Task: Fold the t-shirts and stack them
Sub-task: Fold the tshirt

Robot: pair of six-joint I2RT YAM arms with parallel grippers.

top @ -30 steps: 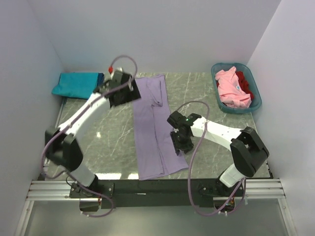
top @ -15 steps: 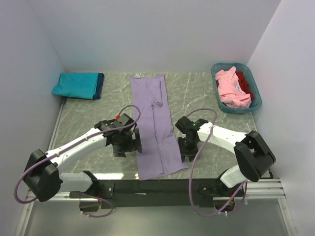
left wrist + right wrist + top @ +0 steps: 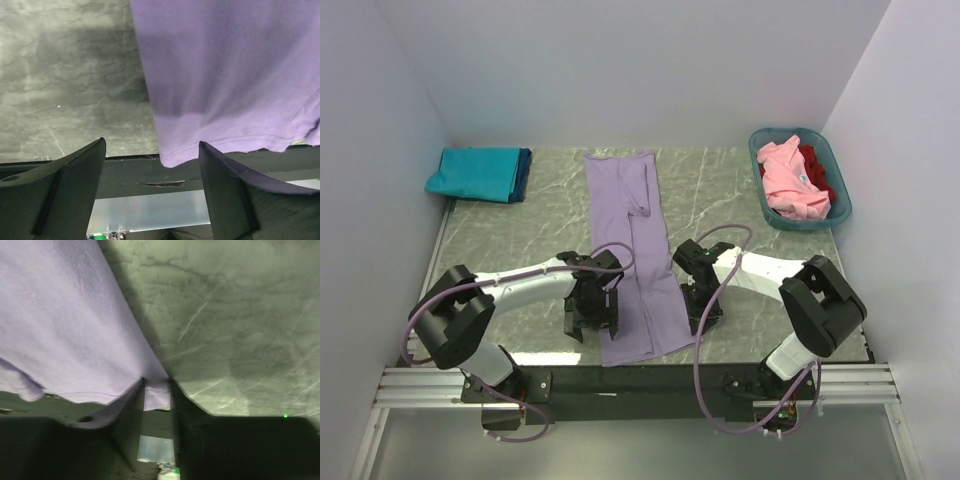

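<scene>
Near edge of the grey marbled worktop (image 3: 520, 250): long folded lavender-purple cloth t-shirt (image 3: 635, 250), hem overhanging. Left gripper (image 3: 152, 165) spread wide over its near left corner. Right gripper (image 3: 157, 395) nearly closed, pinching its near right corner. Far left corner: folded teal t-shirt (image 3: 475, 172). Far right corner: teal-blue plastic basket (image 3: 840, 215) holding pink t-shirt (image 3: 790, 185).

The purple shirt (image 3: 638, 262) is soft matt knit cloth with a stitched hem, lying on a smooth grey-green marbled table (image 3: 740, 195) with pale veins, whose near edge meets a brushed metal rail (image 3: 640, 382), while the basket (image 3: 838, 190) at its far right corner is glossy teal plastic.
</scene>
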